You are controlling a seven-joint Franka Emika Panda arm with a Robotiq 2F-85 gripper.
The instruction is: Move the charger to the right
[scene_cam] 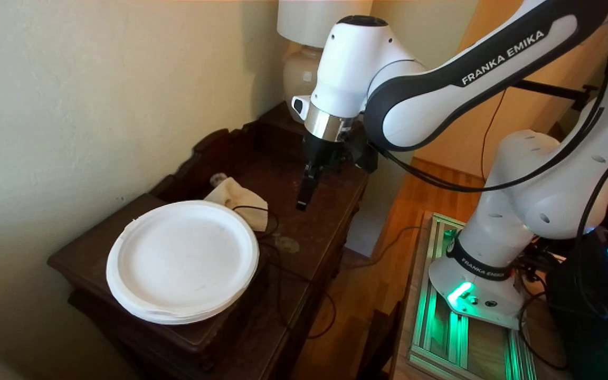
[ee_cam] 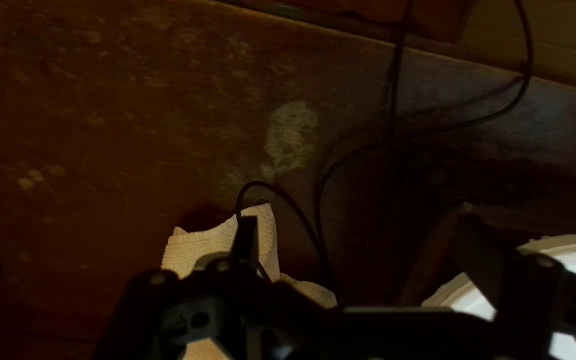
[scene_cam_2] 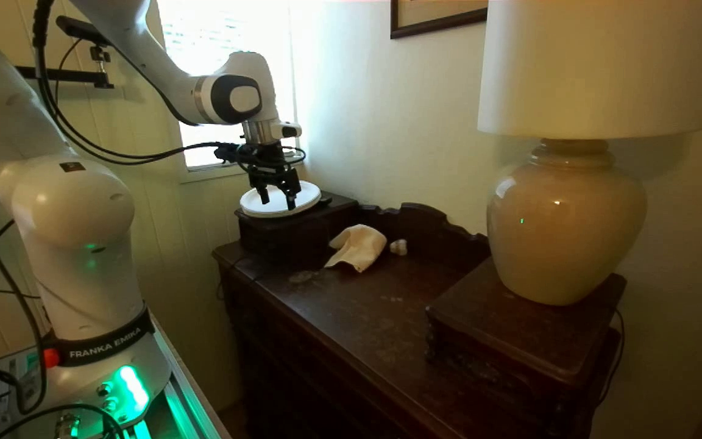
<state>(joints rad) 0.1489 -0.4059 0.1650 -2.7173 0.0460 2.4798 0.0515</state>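
The charger is a small off-white lumpy bundle (scene_cam_2: 398, 247) on the dresser top, close to the carved back rail. It also shows, partly behind the cloth, in an exterior view (scene_cam: 218, 179). It is out of view or hidden in the wrist view. My gripper (scene_cam_2: 278, 202) is open and empty, held above the dresser away from the charger; it also shows in an exterior view (scene_cam: 304, 200). In the wrist view my two fingers (ee_cam: 359, 220) stand wide apart, with nothing between them but dark wood, black cable and parts of the cloth and plates beyond.
A cream cloth (scene_cam_2: 360, 245) lies beside the charger. White plates (scene_cam: 182, 258) sit on a raised dresser section. A black cable (ee_cam: 320, 200) loops over the dresser top (scene_cam_2: 381, 311). A lamp (scene_cam_2: 564, 231) stands on the opposite raised section (scene_cam_2: 528, 323).
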